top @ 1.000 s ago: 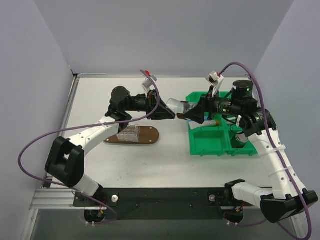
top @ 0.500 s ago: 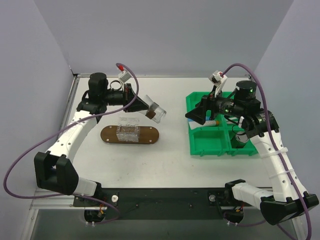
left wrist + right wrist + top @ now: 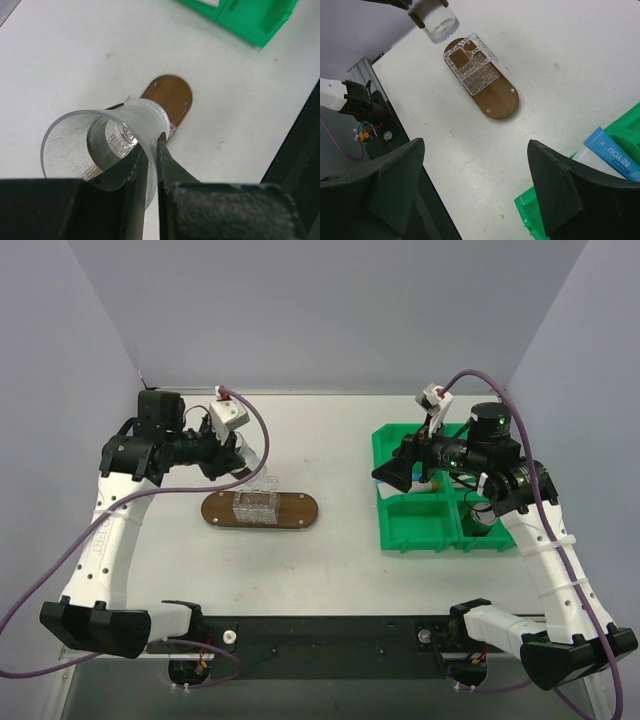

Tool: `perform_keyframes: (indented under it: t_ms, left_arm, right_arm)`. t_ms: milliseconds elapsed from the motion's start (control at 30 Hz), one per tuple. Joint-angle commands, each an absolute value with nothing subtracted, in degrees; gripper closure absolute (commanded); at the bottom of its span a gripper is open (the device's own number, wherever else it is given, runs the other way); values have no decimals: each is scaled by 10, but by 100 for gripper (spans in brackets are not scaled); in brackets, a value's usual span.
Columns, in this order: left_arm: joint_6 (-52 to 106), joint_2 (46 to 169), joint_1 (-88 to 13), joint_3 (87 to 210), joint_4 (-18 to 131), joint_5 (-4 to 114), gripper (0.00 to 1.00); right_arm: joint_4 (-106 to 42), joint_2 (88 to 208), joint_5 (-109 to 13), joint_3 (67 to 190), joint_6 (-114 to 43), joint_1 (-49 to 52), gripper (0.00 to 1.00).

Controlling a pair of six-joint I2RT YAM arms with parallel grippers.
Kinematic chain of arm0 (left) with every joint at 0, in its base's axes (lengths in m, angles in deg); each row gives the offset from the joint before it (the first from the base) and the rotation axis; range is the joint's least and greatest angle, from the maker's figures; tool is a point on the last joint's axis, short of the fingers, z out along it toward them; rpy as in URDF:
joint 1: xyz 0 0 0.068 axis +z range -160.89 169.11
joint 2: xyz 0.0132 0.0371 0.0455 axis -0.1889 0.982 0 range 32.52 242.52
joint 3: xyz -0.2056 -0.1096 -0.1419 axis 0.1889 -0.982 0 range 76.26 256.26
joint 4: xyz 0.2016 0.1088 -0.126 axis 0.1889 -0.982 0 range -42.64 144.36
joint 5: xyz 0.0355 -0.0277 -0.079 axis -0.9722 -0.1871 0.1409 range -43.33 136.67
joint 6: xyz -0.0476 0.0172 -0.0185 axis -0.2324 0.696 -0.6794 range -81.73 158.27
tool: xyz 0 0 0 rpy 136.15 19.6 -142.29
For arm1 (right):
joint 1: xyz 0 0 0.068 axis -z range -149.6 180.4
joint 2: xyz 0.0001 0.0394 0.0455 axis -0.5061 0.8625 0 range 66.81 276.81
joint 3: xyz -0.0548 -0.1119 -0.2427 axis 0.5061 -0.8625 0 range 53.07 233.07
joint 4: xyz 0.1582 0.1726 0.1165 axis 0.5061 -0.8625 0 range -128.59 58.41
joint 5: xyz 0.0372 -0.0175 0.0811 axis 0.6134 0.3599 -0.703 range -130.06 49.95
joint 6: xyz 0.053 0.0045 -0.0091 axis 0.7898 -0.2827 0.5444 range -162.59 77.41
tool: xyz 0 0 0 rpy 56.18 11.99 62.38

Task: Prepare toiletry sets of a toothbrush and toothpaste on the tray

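Closest to the arm bases there's one tray (image 3: 300, 512) flat on the table, with one clear ribbed holder (image 3: 255, 506) sitting on it, near its middle. Off to the right is one green bin (image 3: 415, 532), with two toothpastes (image 3: 613, 154) lying in it. The right gripper (image 3: 475, 145) hangs at the bin's left edge, fingers spread wide with nothing between them. Further back, the left gripper (image 3: 154, 142) is pinched on the wall of a clear cup (image 3: 75, 145), held up close to the tray.
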State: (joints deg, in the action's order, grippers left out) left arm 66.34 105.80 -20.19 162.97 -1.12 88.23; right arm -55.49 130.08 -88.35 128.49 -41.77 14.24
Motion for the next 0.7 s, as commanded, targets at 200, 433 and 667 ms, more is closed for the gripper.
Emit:
perform_keyframes:
  t_ms: [200, 433, 667]
  left_arm:
    - [817, 998, -196, 1603, -65, 627, 100]
    - [841, 980, -195, 1519, -26, 584, 100]
    - [848, 995, -194, 1442, 44, 566, 100]
  right_arm:
    - [-561, 1308, -873, 1266, -469, 144, 22]
    - [-565, 1314, -872, 1253, -489, 144, 22]
    - [-565, 1313, -873, 1237, -502, 144, 22]
